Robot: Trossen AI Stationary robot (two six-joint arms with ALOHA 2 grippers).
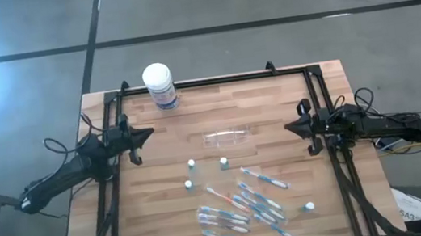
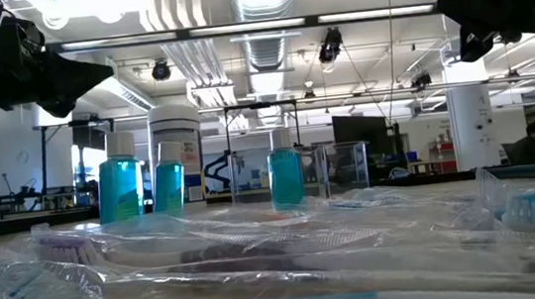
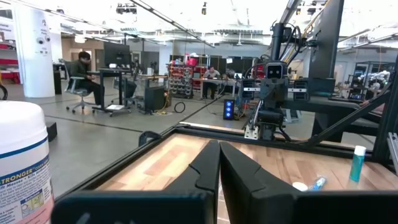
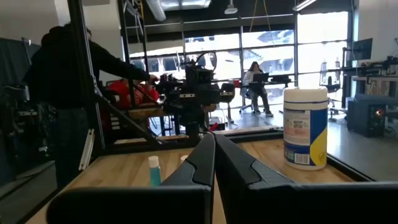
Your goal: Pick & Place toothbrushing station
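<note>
A small clear plastic organizer stands upright mid-table. Several slim blue-and-white toothbrushes [image 1: 239,208] in clear wrappers are scattered on the near half, filling the low view's foreground [image 2: 259,260]. Tiny white-capped bottles of teal liquid stand upright near them [image 1: 191,164] [image 1: 223,163] [image 1: 188,184], and one more stands near the right edge [image 1: 309,206]. My left gripper [image 1: 150,132] hovers shut at the table's left side, pointing right. Opposite it, at the right side, my right gripper [image 1: 287,127] is shut too and points left. Both wrist views show shut fingers [image 3: 219,152] [image 4: 213,143] with nothing between them.
A larger white-lidded tub with a blue label [image 1: 159,84] stands at the far left edge, inside the black frame [image 1: 214,81] around the table. A person [image 4: 68,81] stands beyond the table's left side. Bare wood lies between the grippers and the organizer.
</note>
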